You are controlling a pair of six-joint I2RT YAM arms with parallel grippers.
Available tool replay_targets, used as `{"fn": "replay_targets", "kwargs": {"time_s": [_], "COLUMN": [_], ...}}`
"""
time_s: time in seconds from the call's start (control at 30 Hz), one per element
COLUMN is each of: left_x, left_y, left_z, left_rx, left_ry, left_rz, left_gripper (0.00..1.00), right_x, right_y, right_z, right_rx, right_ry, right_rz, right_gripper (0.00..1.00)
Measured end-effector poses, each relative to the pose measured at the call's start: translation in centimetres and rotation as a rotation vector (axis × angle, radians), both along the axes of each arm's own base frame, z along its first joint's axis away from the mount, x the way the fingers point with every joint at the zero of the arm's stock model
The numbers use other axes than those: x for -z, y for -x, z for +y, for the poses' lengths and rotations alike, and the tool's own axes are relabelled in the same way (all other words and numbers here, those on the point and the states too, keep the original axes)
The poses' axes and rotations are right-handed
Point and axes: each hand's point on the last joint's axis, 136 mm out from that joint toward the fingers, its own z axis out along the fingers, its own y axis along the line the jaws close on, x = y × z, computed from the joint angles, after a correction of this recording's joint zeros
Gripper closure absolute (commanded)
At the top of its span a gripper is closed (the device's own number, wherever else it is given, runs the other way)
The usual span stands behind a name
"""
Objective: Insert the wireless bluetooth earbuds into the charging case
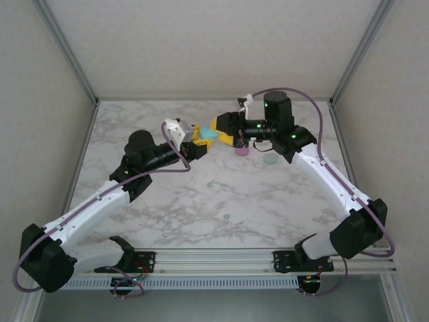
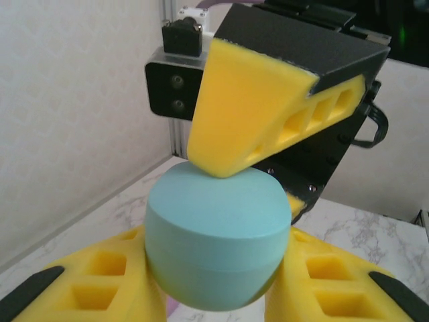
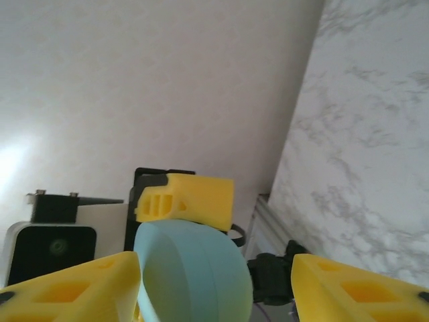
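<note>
Left side: your left gripper [image 1: 200, 141] is pinching the teal charging case [image 2: 216, 235]. In the left wrist view the case sits between both yellow fingers [image 2: 100, 282] and touches each. Its lid is on top and closed, with the seam line running round the body. The case appears lifted off the marble table [image 1: 134, 121], over its far middle.

Right side: your right gripper [image 1: 224, 134] meets the case from the right with its jaws spread. One of its yellow fingertips [image 2: 228, 147] rests on the top of the lid. In the right wrist view the case lies against one finger, with a clear gap to the other — so the right side is not gripping it.

Earbuds: two show in the top view, both loose on the table and well apart from the case. One earbud [image 1: 210, 183] lies near the table's middle, on the near side of the two grippers. A second earbud [image 1: 226, 217] lies nearer again and slightly right. Both are pale specks, too small to tell colour or which way they lie.

Other items: a pink case [image 1: 241, 150] stands on the table just near of the right gripper. A mint green case [image 1: 270, 159] lies just right of the pink one, beside the right arm.
</note>
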Motion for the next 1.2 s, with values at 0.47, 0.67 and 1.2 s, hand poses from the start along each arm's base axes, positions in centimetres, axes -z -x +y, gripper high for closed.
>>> {"fn": "replay_targets", "kwargs": {"time_s": [0.47,0.67,1.2], "left_x": [-0.3,-0.1,2.6], "left_y": [-0.2,-0.3,-1.1], "left_z": [-0.2,-0.2,0.1], "left_rx": [0.006,0.000,-0.051], "left_ry": [0.021,0.015,-0.076], "left_rz": [0.008,0.014,0.061], "left_gripper": [0.70,0.66,0.45], "right_x": [-1.0,-0.8,2.2], "right_y": [0.4,0.2,-1.3], "right_z": [0.7,0.7,0.4], "right_rx": [-0.077,-0.067,0.053], "right_ry": [-0.101,-0.096,-0.059], "right_rz": [0.030,0.024,0.063], "right_gripper": [0.71,0.82,0.89]}}
